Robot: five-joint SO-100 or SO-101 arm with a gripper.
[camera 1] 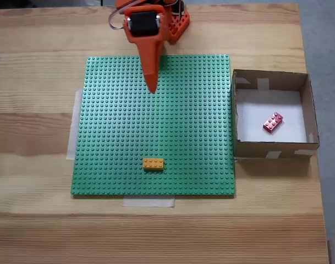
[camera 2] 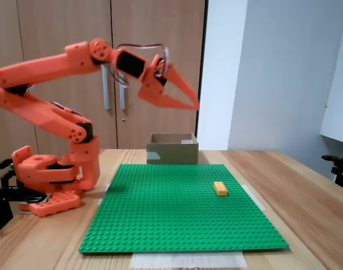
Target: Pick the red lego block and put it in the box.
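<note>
Fixed views: red lego block (camera 1: 273,122) lies inside the box (camera 1: 272,149), right of green baseplate (camera 1: 112,137); gripper (camera 2: 195,104) raised, empty, jaws nearly closed; yellow brick (camera 1: 153,163) near edge

- The orange arm (camera 2: 47,67) is seen folded at the elbow, the forearm stretched forward, raised well above the surface.
- The claw (camera 2: 195,104) is held aloft, tips meeting, apparently closed and empty; the top-down fixed view (camera 1: 152,88) shows one tapering point.

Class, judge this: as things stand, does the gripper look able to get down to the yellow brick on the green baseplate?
Probably yes. The gripper hangs high above the green baseplate, and the yellow brick sits alone on open studs with nothing beside it.
</note>
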